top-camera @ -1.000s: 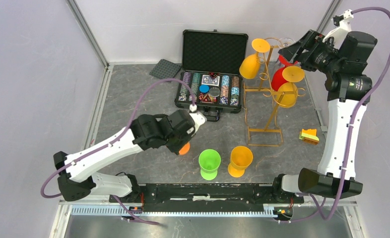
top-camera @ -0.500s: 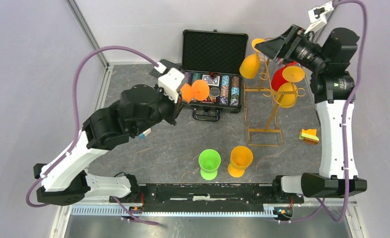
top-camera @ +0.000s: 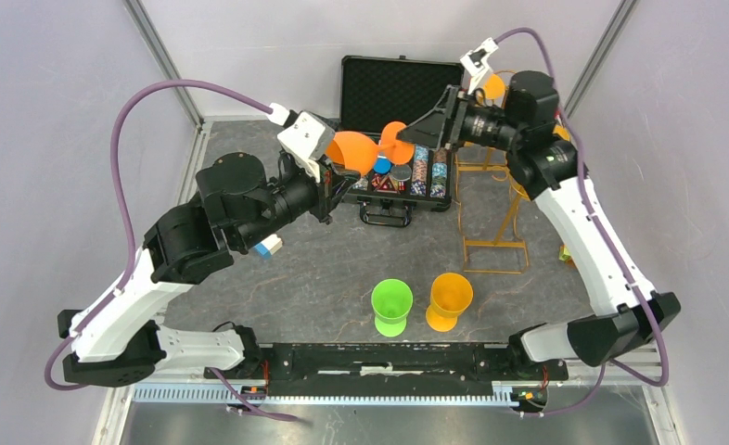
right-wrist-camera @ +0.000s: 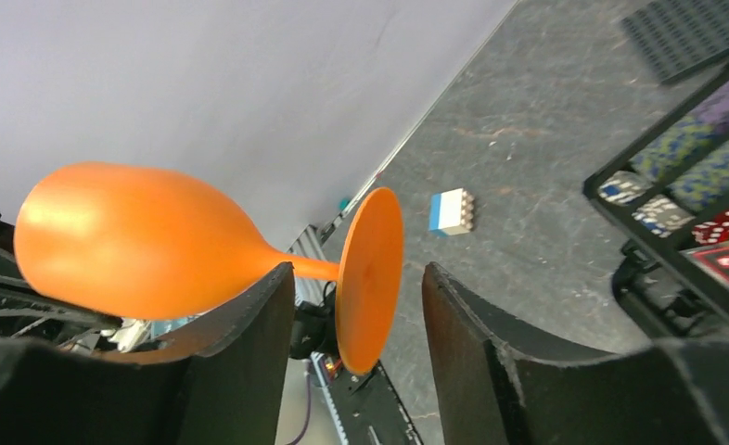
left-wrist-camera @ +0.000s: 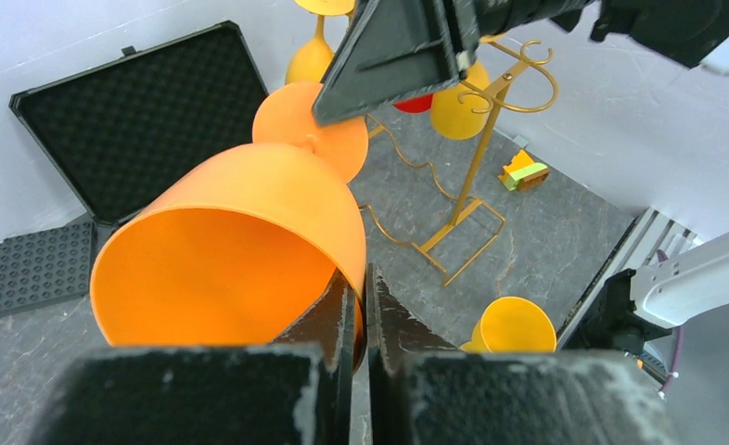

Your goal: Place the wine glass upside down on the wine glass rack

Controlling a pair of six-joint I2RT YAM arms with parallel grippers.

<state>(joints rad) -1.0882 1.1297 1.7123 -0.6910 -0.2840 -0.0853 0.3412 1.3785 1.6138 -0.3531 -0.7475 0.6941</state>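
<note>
My left gripper (top-camera: 336, 178) is shut on the rim of an orange wine glass (top-camera: 353, 151), one finger inside the bowl and one outside (left-wrist-camera: 361, 306). The glass (left-wrist-camera: 240, 232) lies sideways in the air above the poker case, foot toward the right. My right gripper (top-camera: 415, 135) is open, and the glass's round foot (right-wrist-camera: 368, 278) stands between its fingers without visible contact; its midpoint is (right-wrist-camera: 359, 278). The gold wire wine glass rack (top-camera: 496, 234) stands to the right, partly behind the right arm. It holds yellow and red glasses upside down (left-wrist-camera: 454, 102).
An open black poker chip case (top-camera: 400, 93) lies at the back. A green glass (top-camera: 390, 304) and a yellow glass (top-camera: 449, 298) stand upright near the front. A blue-and-white block (top-camera: 268, 246) lies left of centre, and a yellow-green block (left-wrist-camera: 523, 171) lies right of the rack.
The left arm lifted the orange glass from the table up and back toward the case. The right arm swung left from the rack, and its open fingers now flank the foot.
</note>
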